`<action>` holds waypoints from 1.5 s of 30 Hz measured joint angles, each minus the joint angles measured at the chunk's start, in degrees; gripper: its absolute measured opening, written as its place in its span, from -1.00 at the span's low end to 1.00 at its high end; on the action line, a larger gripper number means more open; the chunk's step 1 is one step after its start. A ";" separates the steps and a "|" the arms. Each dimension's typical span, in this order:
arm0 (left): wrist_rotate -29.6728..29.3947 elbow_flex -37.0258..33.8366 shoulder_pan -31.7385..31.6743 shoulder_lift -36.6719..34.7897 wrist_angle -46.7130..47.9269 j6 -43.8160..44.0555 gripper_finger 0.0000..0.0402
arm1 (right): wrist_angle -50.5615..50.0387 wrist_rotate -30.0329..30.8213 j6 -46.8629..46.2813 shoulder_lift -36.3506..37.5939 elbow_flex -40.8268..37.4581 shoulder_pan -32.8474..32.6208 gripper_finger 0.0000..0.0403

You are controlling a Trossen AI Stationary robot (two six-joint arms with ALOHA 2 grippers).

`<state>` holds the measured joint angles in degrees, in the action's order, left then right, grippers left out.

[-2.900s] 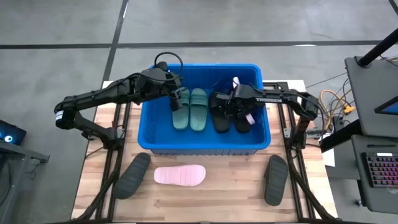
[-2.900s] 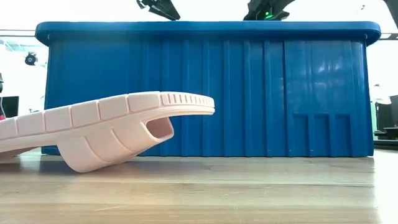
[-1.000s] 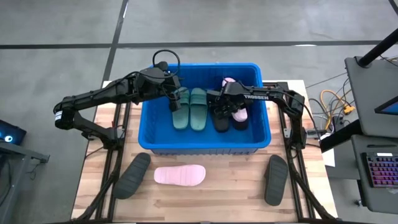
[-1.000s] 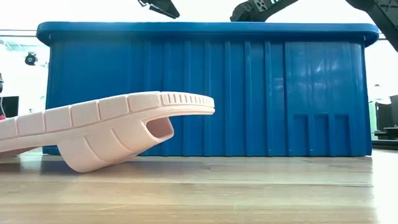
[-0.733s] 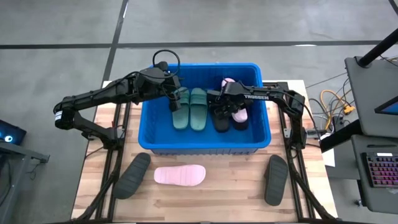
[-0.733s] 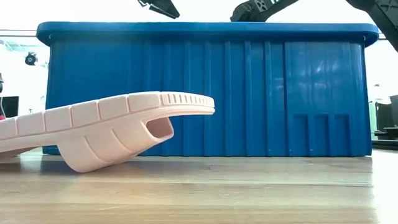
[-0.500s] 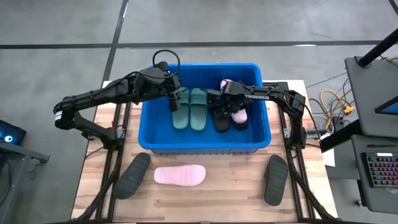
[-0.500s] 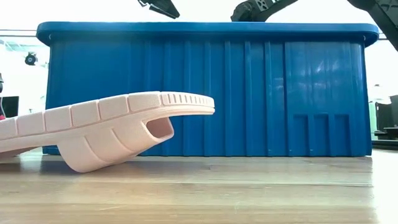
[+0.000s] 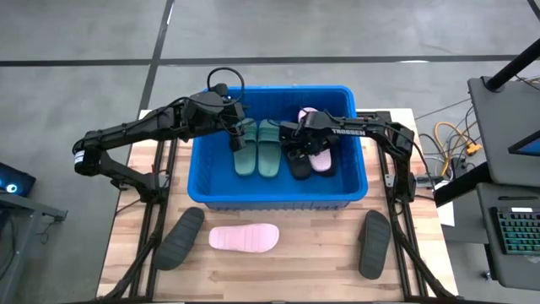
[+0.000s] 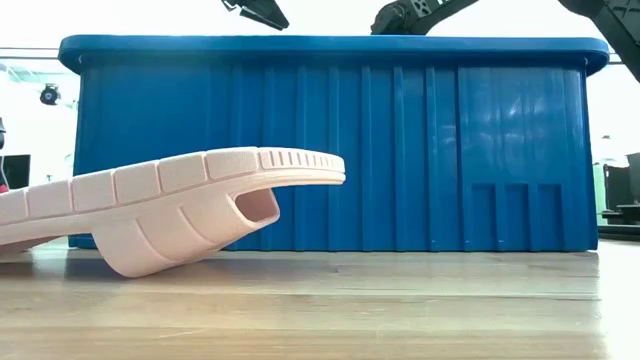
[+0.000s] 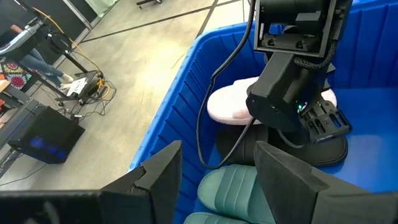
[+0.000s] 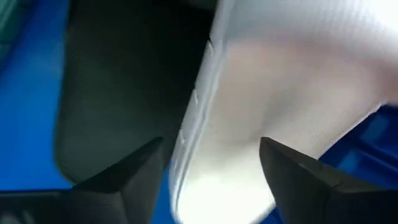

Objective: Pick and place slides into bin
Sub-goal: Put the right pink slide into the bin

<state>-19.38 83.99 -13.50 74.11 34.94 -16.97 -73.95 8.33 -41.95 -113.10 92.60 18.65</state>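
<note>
The blue bin (image 9: 270, 89) holds a dark green pair of slides (image 9: 257, 148), black slides (image 9: 297, 162) and one pale pink slide (image 9: 319, 156) lying slanted over the black ones. My right gripper (image 12: 211, 180) is low inside the bin, open, with that pink slide (image 12: 280, 93) between and beyond its fingers. My left gripper (image 11: 217, 180) hovers open over the far end of the left green slide (image 11: 233, 183). On the table in front of the bin lie a second pink slide (image 9: 244, 238) and two charcoal slides (image 9: 179, 238) (image 9: 375, 245). My right gripper has a finger on either side of the pink slide's edge (image 12: 193, 155), coming from above. One finger (image 12: 130, 174) stands clear of it, over a black slide. Whether the other finger (image 12: 305, 180) touches the pink slide, I cannot tell.
The bin's tall ribbed wall (image 10: 330, 140) rises behind the table's pink slide (image 10: 160, 205), which rests sole up on its strap. Bare wood lies between the slides in front of the bin. The arms' frames run along both table sides.
The pink slide inside the bin has shifted a little toward the table's left and settled lower on the black slides, more of it showing. My right gripper has stayed over it, shifting and opening.
</note>
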 joint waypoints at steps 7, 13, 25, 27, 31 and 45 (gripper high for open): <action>0.07 0.00 0.00 0.00 0.02 0.02 -0.08 | -0.16 1.83 -2.51 0.00 -0.04 0.24 0.57; 0.12 0.00 0.02 -0.01 0.04 0.02 -0.08 | 0.08 0.29 -3.08 0.13 -0.04 -0.04 0.66; 0.24 0.00 0.02 0.00 0.17 0.04 -0.08 | -0.18 -1.05 -4.50 0.93 -0.04 -0.42 0.62; 0.24 0.00 0.00 0.00 0.15 0.04 -0.08 | -0.19 -0.99 -4.77 1.60 -0.04 -0.53 0.62; 0.22 0.00 0.00 0.21 0.09 0.04 -0.08 | 0.60 -1.25 -4.65 3.45 -0.04 -0.63 0.61; 2.23 -0.17 -0.04 0.26 4.68 0.53 -0.08 | 9.41 -4.08 -3.61 6.64 -0.04 -3.56 0.61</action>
<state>-17.15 83.81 -13.54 74.37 39.62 -16.44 -64.53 4.26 -45.56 -106.45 92.55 15.09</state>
